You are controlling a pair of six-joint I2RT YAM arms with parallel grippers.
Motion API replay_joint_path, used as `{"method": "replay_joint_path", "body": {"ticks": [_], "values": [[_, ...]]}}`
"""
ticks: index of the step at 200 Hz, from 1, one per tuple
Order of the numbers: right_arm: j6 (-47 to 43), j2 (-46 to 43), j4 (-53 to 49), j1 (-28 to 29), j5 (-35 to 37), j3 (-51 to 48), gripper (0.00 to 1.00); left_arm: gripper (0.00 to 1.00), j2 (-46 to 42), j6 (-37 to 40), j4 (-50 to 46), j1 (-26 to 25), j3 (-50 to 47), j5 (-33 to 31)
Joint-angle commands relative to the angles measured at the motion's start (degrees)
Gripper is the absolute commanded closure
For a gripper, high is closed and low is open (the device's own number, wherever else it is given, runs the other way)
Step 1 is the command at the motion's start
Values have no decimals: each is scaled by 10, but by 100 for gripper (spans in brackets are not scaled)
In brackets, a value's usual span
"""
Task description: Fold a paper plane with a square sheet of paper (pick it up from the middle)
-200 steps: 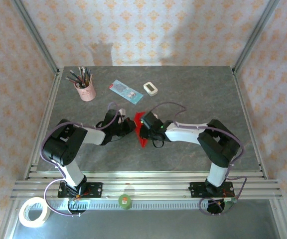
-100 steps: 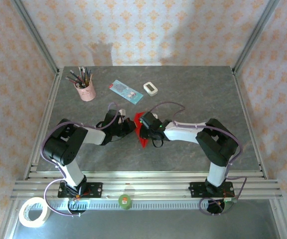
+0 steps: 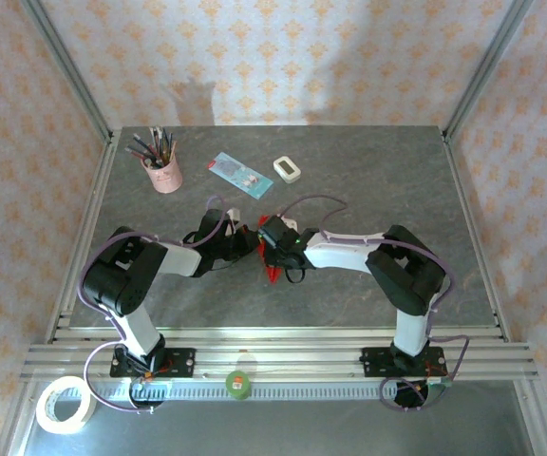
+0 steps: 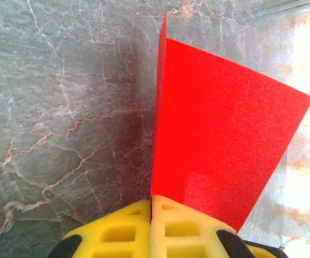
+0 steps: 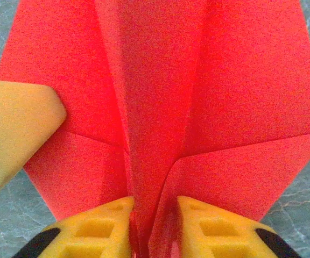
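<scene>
From above, my left jaws and right jaws meet in the middle of the gray surface (image 3: 378,180). The red paper plane (image 3: 273,273) is between them.

In my left wrist view, my left jaws squeeze the paper plane (image 4: 214,140). One flap stands up.

In my right wrist view, my right jaws pinch its middle fold.

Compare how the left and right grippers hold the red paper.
The left gripper has its pads pressed together on a thin edge of the red paper; the right gripper has its pads apart, a thicker folded ridge filling the gap. Beyond the left one a single plain flap fans out; beyond the right one lie layered, creased wings. Both grip the same paper with yellow pads.
</scene>
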Motion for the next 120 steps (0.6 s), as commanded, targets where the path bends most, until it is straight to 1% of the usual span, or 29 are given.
{"method": "replay_joint_path", "body": {"ticks": [1,14,21,41,60,93,120], "values": [[10,7,-27,2,29,14,79,93,4,5,1,-2,4,1],[13,6,-30,2,34,16,83,89,-3,7,-6,-1,5,-3],[14,4,-32,2,39,16,86,85,-10,8,-14,1,6,-9],[15,-5,-47,2,70,18,88,69,-43,18,-44,9,6,-34],[6,-16,-61,-7,95,22,90,56,-85,33,-81,24,4,-67],[-41,-33,-65,-51,101,27,91,39,-148,77,-160,51,8,-124],[-116,-25,-62,-109,68,43,91,27,-177,108,-212,64,13,-165]]}}
